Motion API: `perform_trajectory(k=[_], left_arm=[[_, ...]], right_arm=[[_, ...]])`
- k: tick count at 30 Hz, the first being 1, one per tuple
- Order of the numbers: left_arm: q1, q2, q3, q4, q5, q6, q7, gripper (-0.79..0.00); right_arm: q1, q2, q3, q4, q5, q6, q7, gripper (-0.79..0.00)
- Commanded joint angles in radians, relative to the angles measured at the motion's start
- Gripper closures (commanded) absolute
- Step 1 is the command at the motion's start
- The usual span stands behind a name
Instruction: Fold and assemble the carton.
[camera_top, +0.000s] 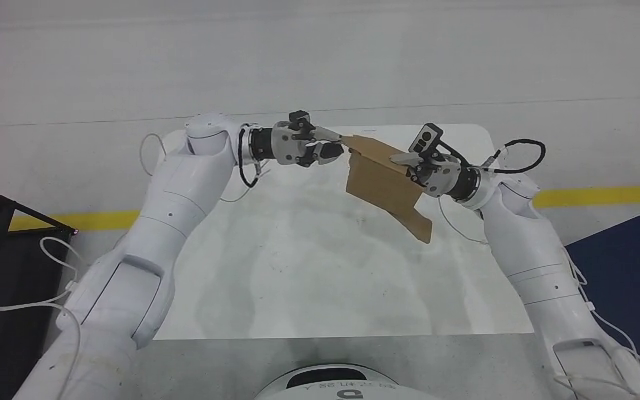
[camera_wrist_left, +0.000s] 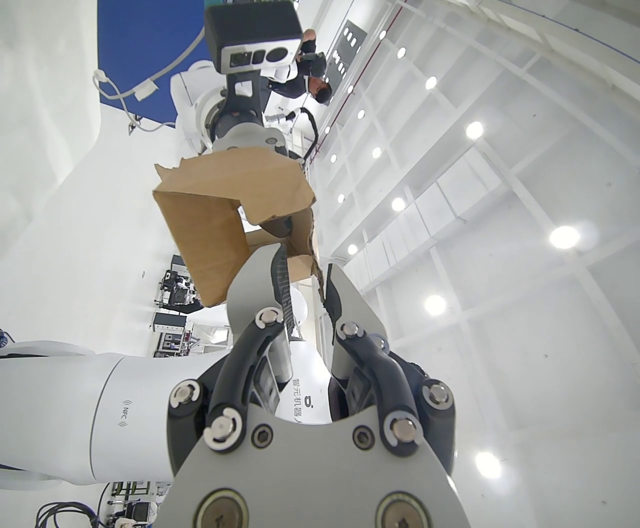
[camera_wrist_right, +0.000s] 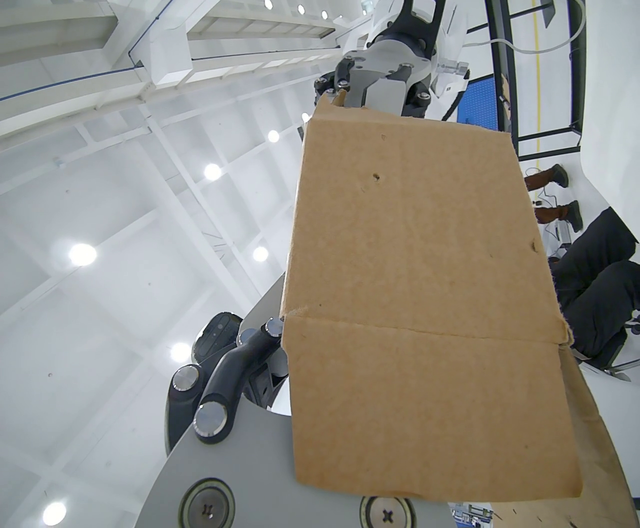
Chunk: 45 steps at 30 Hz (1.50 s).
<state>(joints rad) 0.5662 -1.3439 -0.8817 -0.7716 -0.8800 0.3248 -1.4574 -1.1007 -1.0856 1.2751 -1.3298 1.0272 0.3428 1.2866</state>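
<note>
Hanging over the table (camera_top: 300, 290), the carton (camera_top: 385, 190) spans your arms, long axis gripper to gripper. Your left gripper (camera_wrist_left: 305, 264) is at its corner, nearly closed; your right gripper (camera_top: 410, 162) clamps the opposite edge.

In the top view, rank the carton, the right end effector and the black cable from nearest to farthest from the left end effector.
Measured from the left end effector:
1. carton, its corner at the fingertips, so it is nearest.
2. right end effector, on the carton's opposite side.
3. black cable, looped beyond the right wrist, farthest out.
</note>
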Motion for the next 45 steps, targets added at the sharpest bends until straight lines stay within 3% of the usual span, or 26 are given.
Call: perform_trajectory(k=[1, 17, 45], left_arm=[[-0.001, 0.002, -0.006, 0.000, 0.003, -0.008, 0.007, -0.194], [-0.006, -0.005, 0.010, -0.055, 0.115, -0.100, 0.153, -0.225], [0.019, -0.009, 0.010, -0.117, 0.163, -0.119, 0.147, -0.262]], right_arm=[[-0.001, 0.000, 0.000, -0.001, 0.000, 0.000, -0.001, 0.000], [0.000, 0.002, -0.008, -0.007, -0.004, 0.001, -0.004, 0.000], [0.008, 0.004, -0.016, 0.006, -0.002, 0.005, 0.007, 0.000]])
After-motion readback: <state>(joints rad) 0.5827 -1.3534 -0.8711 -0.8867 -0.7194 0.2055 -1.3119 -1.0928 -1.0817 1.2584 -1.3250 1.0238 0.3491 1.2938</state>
